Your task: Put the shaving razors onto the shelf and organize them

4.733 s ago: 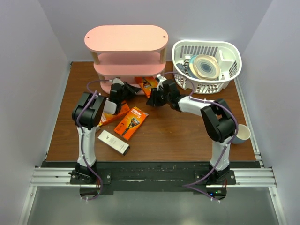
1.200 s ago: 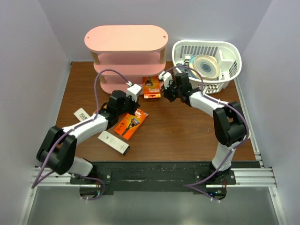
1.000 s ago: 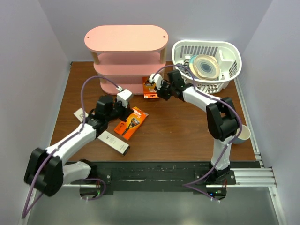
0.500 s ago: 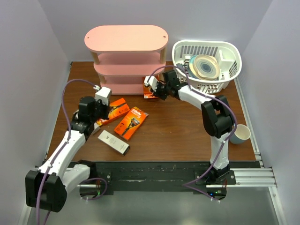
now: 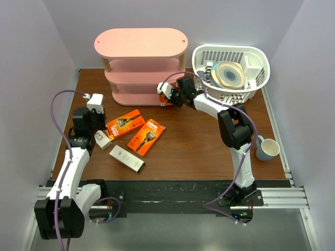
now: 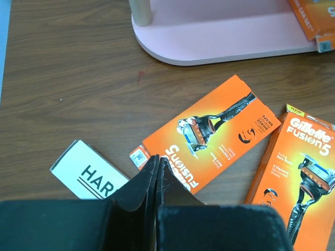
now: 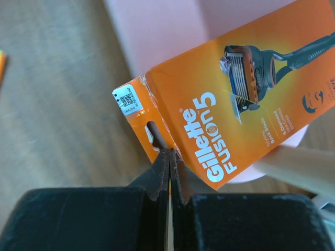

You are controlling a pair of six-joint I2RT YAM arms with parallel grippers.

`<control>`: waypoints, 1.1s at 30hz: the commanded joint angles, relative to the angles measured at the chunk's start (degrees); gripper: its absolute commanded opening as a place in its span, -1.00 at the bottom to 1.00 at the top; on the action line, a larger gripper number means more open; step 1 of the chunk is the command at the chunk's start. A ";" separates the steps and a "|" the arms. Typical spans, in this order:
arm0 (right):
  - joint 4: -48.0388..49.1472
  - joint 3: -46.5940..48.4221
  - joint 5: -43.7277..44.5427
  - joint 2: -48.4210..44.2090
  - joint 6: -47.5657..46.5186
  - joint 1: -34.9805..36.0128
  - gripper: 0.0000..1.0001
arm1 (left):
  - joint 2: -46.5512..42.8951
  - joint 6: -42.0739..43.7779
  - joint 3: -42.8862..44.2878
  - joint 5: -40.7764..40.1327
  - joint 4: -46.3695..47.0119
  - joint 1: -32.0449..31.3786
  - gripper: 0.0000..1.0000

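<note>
We push slow and square with the right gripper (image 7: 169,154), fingers pressed together and empty, tips seemingly on the Gillette Fusion5 pack (image 7: 209,104) overhanging the bottom board of the pink shelf (image 7: 157,31); left gripper (image 6: 157,162) closed too, empty.

Illumination was even and diffuse from overhead, with soft shadows. Ahead of the left jaws, print on the orange pack (image 6: 209,138) was sharp. Ahead of the right jaws, the shelf (image 7: 157,31) appeared washed out and the table (image 7: 52,104) blurred.

The left tool (image 6: 157,166) hides part of the white box (image 6: 86,175) past "HAR". Overhead, the right tool (image 5: 170,97) covers most of 1 orange pack (image 5: 165,103), perhaps on the shelf (image 5: 141,44).
</note>
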 commanded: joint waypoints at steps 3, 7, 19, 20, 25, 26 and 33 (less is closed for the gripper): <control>1.72 4.55 2.24 0.72 -0.76 -0.03 -1.00 | -1.68 -1.32 0.60 2.22 0.52 2.05 -1.00; 2.33 1.05 0.66 -3.76 -0.50 0.05 -1.00 | -2.03 -0.88 0.08 6.07 0.43 2.40 -1.00; -7.59 -14.69 -10.41 -21.61 20.99 3.39 0.22 | 9.81 0.71 0.95 29.38 -2.38 -2.86 -0.38; -8.12 -15.83 -10.85 -21.52 24.26 3.39 0.27 | 10.53 0.18 0.26 29.73 -1.77 -5.13 -0.36; -1.38 -27.05 -11.83 -25.29 40.61 3.66 0.42 | 14.56 -3.59 -1.95 26.76 2.01 -12.00 -0.31; -0.14 -28.48 -11.48 -26.87 42.81 3.92 0.47 | 15.45 -4.56 -2.30 25.44 2.27 -12.36 -0.31; 2.59 -33.24 -14.73 -26.89 49.51 4.10 0.64 | 21.16 -9.84 -5.02 19.37 4.64 -14.29 -0.28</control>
